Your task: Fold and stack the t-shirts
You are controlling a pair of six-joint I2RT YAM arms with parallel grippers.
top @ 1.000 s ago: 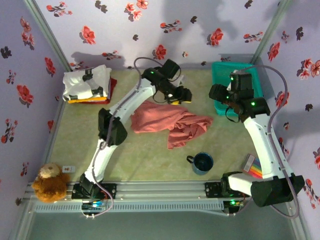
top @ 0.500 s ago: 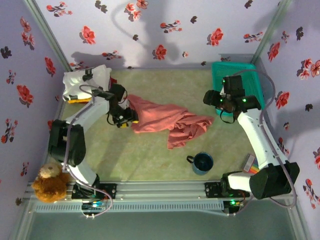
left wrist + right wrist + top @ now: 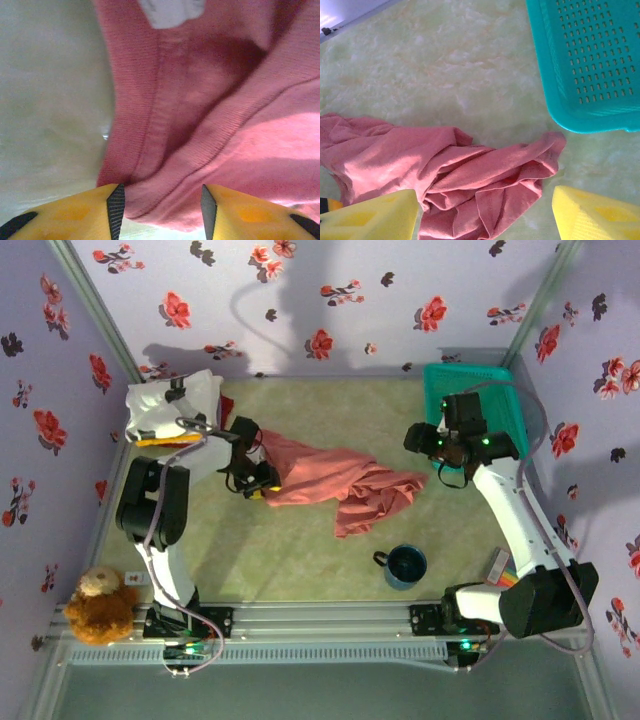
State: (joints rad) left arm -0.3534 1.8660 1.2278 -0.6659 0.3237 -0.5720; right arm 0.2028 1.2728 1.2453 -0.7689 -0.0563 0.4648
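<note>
Three folded shirts [image 3: 172, 412], white over yellow and red, sit stacked at the counter's [image 3: 300, 560] far left corner. One salmon-pink shirt [image 3: 335, 485] lies crumpled mid-counter, left fingers [image 3: 116, 210] apart astride its left hem, right fingers [image 3: 375, 215] spread wide above its right end; folding and stacking it remain

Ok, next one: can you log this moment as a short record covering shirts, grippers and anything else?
pink t-shirt: crumpled, unfolded, mid-table
folded stack: back left corner, white on top
left gripper: jaws apart, astride the pink t-shirt's left edge
right gripper: open, above its right end
basket: teal, back right
other: blue mug, teddy bear, both near front
</note>
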